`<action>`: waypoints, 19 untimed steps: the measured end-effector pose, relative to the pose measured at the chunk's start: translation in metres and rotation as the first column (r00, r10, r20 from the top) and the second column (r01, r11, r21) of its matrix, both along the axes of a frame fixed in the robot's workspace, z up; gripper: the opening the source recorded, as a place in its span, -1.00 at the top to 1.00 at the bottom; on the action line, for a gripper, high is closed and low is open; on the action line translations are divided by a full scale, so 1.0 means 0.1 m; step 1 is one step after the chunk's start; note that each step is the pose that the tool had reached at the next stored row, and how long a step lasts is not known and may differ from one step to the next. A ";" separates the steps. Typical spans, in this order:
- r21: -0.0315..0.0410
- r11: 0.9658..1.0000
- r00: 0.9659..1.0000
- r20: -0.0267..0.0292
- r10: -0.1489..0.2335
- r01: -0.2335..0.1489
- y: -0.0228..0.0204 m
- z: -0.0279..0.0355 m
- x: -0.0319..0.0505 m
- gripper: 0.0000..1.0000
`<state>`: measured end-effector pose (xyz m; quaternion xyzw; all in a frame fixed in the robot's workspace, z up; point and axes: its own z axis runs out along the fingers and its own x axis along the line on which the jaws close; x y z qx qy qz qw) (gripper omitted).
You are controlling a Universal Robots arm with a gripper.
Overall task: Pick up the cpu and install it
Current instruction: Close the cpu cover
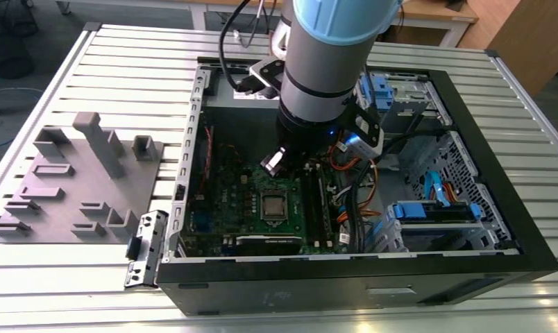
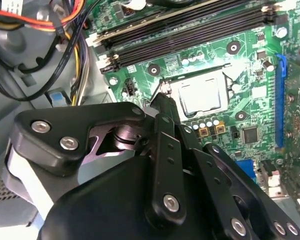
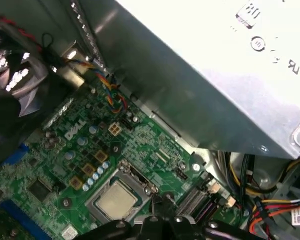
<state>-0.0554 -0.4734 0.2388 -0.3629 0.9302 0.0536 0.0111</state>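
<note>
Jaws pressed together, gripper [image 2: 162, 100] hangs empty just beside the socket [image 2: 166, 89]; cpu [image 2: 201, 96] sits inside it.

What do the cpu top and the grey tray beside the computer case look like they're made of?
The cpu top looks like brushed metal: silvery-grey with a soft sheen, seated in its socket. The grey tray looks like matte plastic, possibly printed: an even dull grey with no glints on its upright blocks.

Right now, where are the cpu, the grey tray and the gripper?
cpu [image 2: 200, 96]: second wrist view, middle of its metal top.
grey tray [image 1: 52, 186]: exterior view, its flat base.
gripper [image 2: 165, 102]: second wrist view, fingertips.
</note>
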 end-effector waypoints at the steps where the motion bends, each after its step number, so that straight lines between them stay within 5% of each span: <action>1: 0.001 1.000 1.000 0.000 0.012 -0.012 0.000 0.000 0.000 0.79; 9: 0.003 0.999 0.999 0.000 0.043 -0.043 0.006 -0.006 0.078 0.79; 19: 0.009 0.999 0.999 0.000 0.050 -0.050 0.017 -0.013 0.081 0.79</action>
